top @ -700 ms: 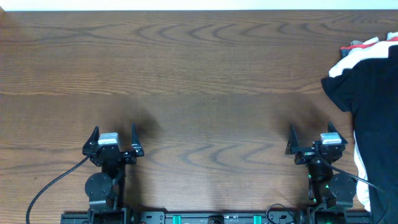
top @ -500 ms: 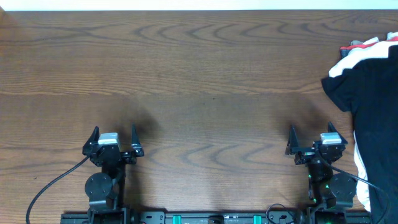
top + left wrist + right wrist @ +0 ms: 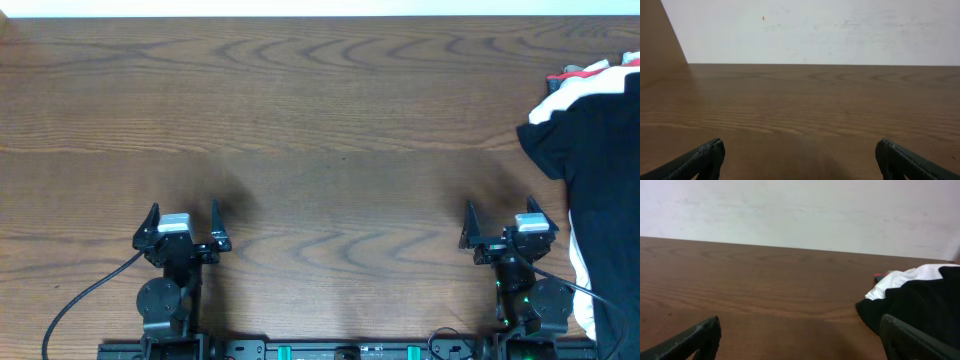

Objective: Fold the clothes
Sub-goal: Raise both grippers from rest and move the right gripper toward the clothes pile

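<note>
You have no change to report at this moment. In the overhead view nothing shifts. Your left gripper (image 3: 183, 208) at the lower left and your right gripper (image 3: 500, 205) at the lower right sit exactly where they were, with their fingers (image 3: 215, 212) spread just as wide as before. The black shirt (image 3: 600, 180) at the right edge of the tabletop (image 3: 330, 120) shows no new fold, crease or slide. The two wrist views have no earlier pictures, so you cannot judge change there.

The table (image 3: 320, 120) holds a black shirt (image 3: 600, 170) and white cloth (image 3: 575, 85), far right.
</note>
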